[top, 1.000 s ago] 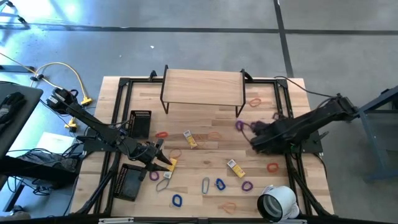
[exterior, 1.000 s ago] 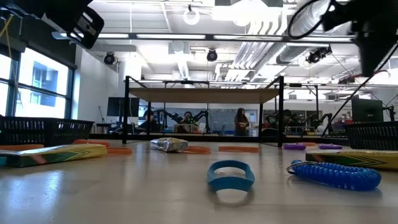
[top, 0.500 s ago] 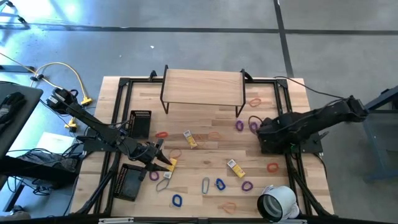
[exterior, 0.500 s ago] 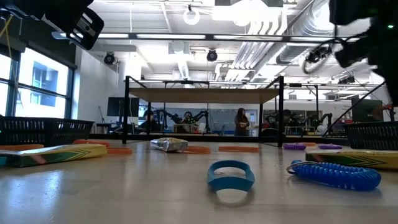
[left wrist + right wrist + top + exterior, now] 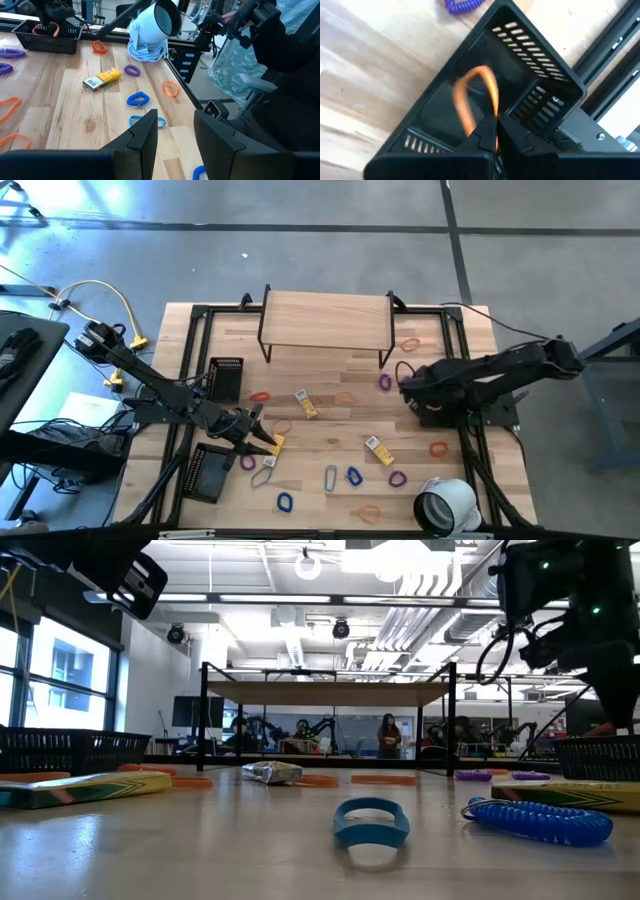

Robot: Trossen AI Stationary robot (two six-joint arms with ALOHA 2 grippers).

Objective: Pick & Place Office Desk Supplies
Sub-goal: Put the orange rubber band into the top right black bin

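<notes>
At table height, a flat blue plastic loop (image 5: 371,821) lies nearest the low camera, its long axis pointing away from the lens, with a coiled blue cord loop (image 5: 537,821) beside it. A yellow-and-white packet (image 5: 80,789) lies lengthwise at the low view's left edge; its print cannot be read.

The left gripper (image 5: 262,437) rests over the table's left side, its two dark fingers (image 5: 143,139) parted and holding nothing. Its wrist camera shows the large white tape roll (image 5: 152,25) lying on its side.

The right gripper (image 5: 494,131) hangs above a black mesh basket (image 5: 530,70) at the table's right edge, fingers pinched together on a thin orange rubber band (image 5: 476,98), whose loop stretches away from the fingertips over the basket's interior. Overhead, the arm hides this band.

Beyond, a raised wooden shelf (image 5: 325,321) on black legs spans the far side.
</notes>
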